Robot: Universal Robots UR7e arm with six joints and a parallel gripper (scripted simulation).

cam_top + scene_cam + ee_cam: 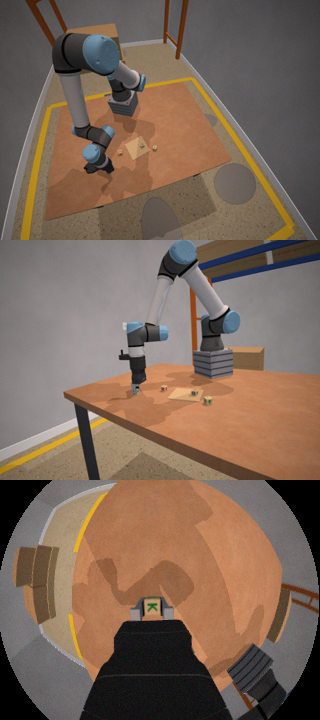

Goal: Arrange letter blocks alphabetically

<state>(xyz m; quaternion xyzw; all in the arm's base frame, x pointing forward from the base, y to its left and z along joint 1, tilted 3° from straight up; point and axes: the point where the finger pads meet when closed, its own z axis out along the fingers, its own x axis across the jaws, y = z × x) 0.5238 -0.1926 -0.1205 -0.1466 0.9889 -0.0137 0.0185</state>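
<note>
My gripper [108,172] [135,392] [152,603] points down at table height, left of the mat in the exterior view. It is shut on a wooden block [138,391] [152,606] with a green K on top; the top view hides this block. The tan mat [133,152] [178,395] lies flat. A block [142,145] [194,392] with dark marks stands on it near one edge. A block [119,152] [164,388] with red marks stands off the mat, on the gripper's side. A block [154,148] [208,400] with green marks stands off the opposite side. Their top marks are too small to read.
The brown table [178,129] [245,420] bears everything. The robot's base stands on a grey ribbed pedestal [122,108] [213,364] [250,666] beyond the mat. The table's front edge lies on the side away from the pedestal. The block with red marks stands between gripper and mat.
</note>
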